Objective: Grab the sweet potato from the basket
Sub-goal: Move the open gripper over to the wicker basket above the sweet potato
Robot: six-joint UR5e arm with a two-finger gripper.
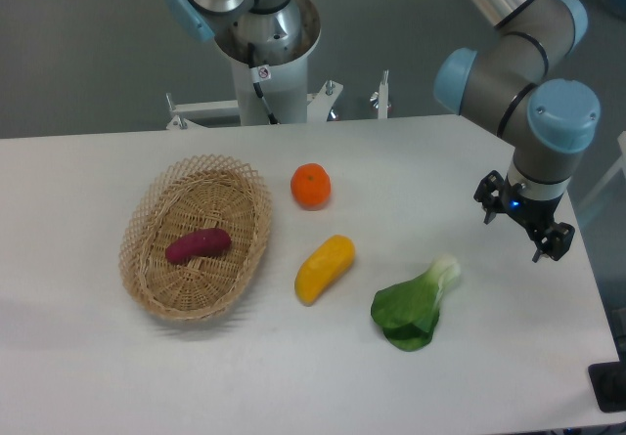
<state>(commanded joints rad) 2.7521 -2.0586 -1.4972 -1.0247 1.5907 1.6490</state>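
Camera view: smooth oblong sweet potato [199, 244] lies in the oval woven wicker basket [147, 292], well apart from the claw [523, 228], whose spread I cannot tell.

Sweet potato [199, 244] in basket [147, 288]; fingers [541, 242] far right.

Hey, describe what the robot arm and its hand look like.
The arm has silver-grey tube segments with light blue round joint caps. Its hand is small, black and two-fingered, with a tiny blue light near the wrist. No loose cables show on it.
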